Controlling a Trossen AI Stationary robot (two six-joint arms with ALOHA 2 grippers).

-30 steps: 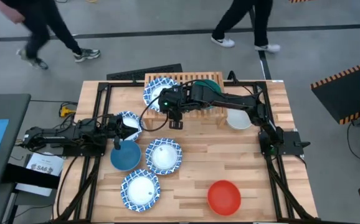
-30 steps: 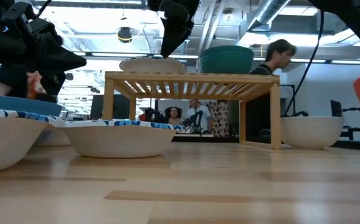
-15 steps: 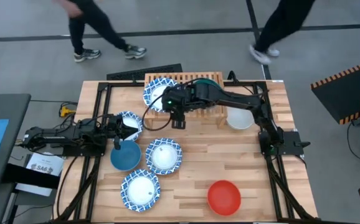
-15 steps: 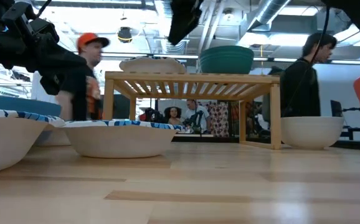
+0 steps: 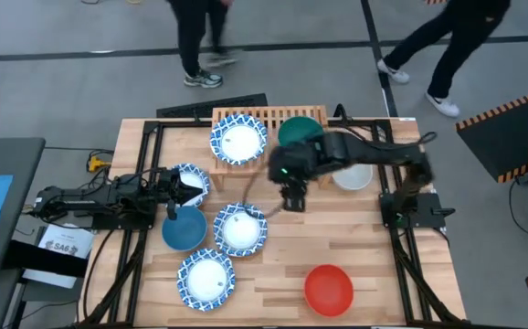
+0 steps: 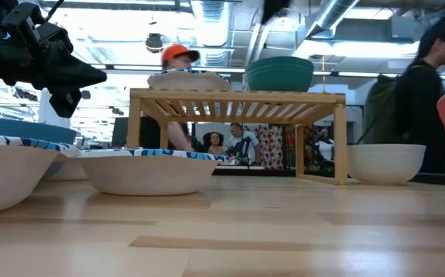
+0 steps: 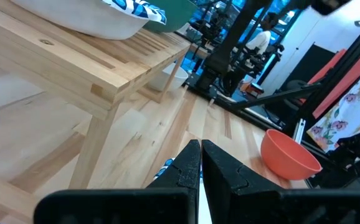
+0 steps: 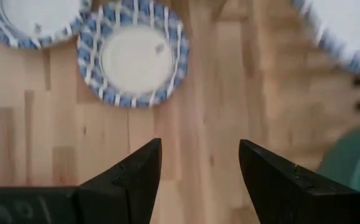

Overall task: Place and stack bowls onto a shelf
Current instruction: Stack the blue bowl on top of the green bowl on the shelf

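Pale plank tabletop (image 5: 374,256), smooth and varnished, fills the workspace, with grey floor behind where people walk past. At its far edge stands the shelf (image 5: 314,114), a low slatted rack of light wood on short legs; a blue-and-white patterned bowl (image 5: 238,142) and a plain green bowl (image 5: 297,130) already sit side by side on its top, so stacking onto them looks like the remaining work. Six glossy round bowls lie on the table: a white one (image 5: 353,175) just beside the shelf, a red one (image 5: 328,288) near the front, a plain blue one (image 5: 183,228) and three patterned. The right gripper (image 5: 292,195), fingers spread and empty, hangs near the middle patterned bowl (image 5: 240,228), drawing back to the right away from it. The left gripper (image 5: 174,197), fingers pressed together, waits near the blue bowl.
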